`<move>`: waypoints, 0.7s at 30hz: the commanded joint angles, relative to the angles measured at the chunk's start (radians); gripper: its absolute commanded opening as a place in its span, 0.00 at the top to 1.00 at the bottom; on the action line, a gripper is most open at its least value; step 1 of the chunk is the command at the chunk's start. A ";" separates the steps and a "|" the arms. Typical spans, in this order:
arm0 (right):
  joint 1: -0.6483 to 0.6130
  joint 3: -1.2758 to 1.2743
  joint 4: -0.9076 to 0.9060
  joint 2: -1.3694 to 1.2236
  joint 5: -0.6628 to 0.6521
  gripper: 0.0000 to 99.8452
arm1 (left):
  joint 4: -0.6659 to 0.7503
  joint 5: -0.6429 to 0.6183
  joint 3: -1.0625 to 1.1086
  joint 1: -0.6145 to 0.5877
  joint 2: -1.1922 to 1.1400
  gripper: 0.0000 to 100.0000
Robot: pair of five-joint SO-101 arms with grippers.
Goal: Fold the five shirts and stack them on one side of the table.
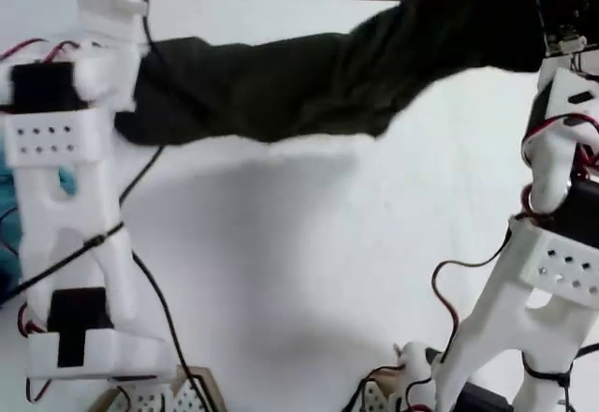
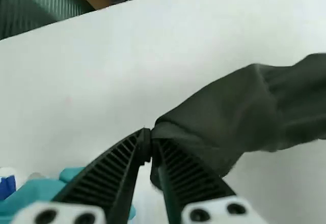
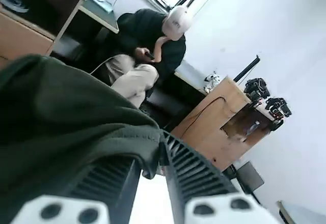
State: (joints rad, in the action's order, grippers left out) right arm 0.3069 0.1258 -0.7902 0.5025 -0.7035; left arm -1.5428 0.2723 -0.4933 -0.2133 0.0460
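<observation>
Where the dark green shirt hangs, it spans the far edge of the table, from the left side towards the far right corner, with its long axis parallel to that edge. It is drawn into a loose band. Judging by the shadow beneath it, it is raised off the surface, with the right end higher than the left.

Left gripper: the jaws are drawn in to a narrow pinch on a folded edge of the shirt. The cloth leads away from the jaw tips towards the other arm.

Right gripper: the jaws clamp narrowly on the opposite end, with cloth bunched over and between them. This gripper is lifted and faces out past the table's edge.

Key relation: the shirt lies between the two grippers, and each holds one end, so neither arm is nearer than the other. The span between them is the axis along which the shirt must be laid flat. The next move probably calls for both arms to bring the band down towards the near edge together, with even tension.

Count:
- One dark green shirt.
- One teal cloth at the table's left edge, just beside the left arm; possibly another shirt.
- Two arms.
- Two grippers.

Folding of this shirt is judged not yet begun.
</observation>
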 commanded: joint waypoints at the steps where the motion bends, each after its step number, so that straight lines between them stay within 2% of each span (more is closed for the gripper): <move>1: -0.007 -0.012 -0.104 0.033 0.002 0.98 | -0.104 0.017 0.025 0.014 0.029 0.97; 3: -0.002 -0.089 -0.110 0.036 -0.006 0.98 | -0.133 0.060 0.128 0.025 0.009 0.97; 10: 0.001 -0.308 -0.160 0.044 -0.189 0.98 | -0.173 0.226 0.401 0.020 -0.077 0.97; 13: 0.005 -0.321 -0.180 0.044 -0.193 0.98 | -0.173 0.245 0.406 0.020 -0.087 0.95; 18: 0.004 -0.321 -0.200 0.044 -0.193 0.98 | -0.216 0.244 0.298 0.023 -0.086 0.77; 21: 0.004 -0.319 -0.246 0.047 -0.193 0.98 | -0.215 0.238 0.185 0.011 -0.086 0.75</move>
State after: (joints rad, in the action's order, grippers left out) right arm 0.3069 -0.1995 -1.0035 0.5010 -0.8907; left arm -1.7377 0.5102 -0.1864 -0.1979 -0.0460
